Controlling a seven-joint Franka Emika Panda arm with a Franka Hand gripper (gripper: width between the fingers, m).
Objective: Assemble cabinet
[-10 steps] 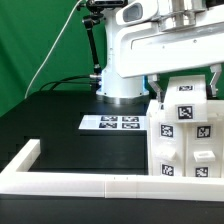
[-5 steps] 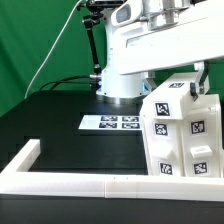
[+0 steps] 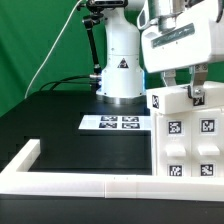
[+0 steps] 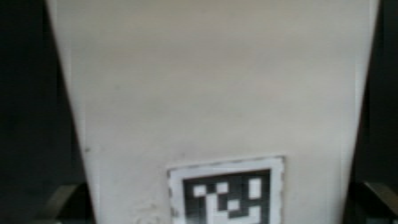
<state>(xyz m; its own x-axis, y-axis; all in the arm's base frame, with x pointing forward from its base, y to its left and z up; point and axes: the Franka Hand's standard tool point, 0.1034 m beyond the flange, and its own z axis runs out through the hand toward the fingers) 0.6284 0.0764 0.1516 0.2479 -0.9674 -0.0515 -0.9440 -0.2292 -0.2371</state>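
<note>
The cabinet [image 3: 190,140] is a white blocky box with several black-and-white tags, standing at the exterior view's right against the front rail. My gripper [image 3: 183,92] comes down from above and is shut on the separate white top piece lying on the cabinet, with one dark finger [image 3: 197,93] showing on its front face. In the wrist view the cabinet's white panel [image 4: 214,90] fills the picture, with one tag [image 4: 226,192] between the fingers. My gripper [image 4: 217,205] shows only as dark fingertips [image 4: 64,202] at either side of the panel.
The marker board [image 3: 120,122] lies flat on the black table behind and to the left of the cabinet. The long white rail frame [image 3: 90,183] borders the table's front and left. The arm's white base [image 3: 120,70] stands at the back, in front of a green curtain.
The cabinet's top piece has turned with the gripper from a corner-on pose to lie along the cabinet, with its tagged face square to the camera. The wrist has swung with it.
</note>
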